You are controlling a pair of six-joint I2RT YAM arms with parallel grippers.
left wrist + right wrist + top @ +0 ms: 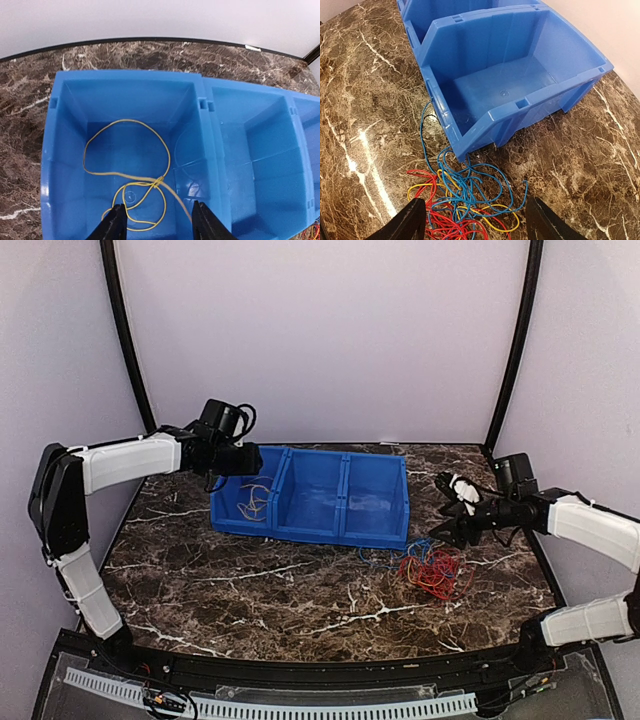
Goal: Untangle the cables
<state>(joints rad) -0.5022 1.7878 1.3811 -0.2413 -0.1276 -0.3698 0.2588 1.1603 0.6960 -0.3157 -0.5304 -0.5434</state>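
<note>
A tangle of red, blue and yellow cables [432,571] lies on the marble table in front of the right end of the blue bins; it fills the bottom of the right wrist view [465,202]. One yellow cable [131,178] lies looped and knotted in the left bin [50,150], also seen from the top view [253,500]. My left gripper [157,225] is open and empty above that bin [240,462]. My right gripper [475,227] is open and empty, hovering over the tangle [447,525].
Three joined blue bins [345,490] stand at the back middle of the table; the middle bin [260,155] and the right bin [505,85] hold nothing. Black frame posts stand at both back corners.
</note>
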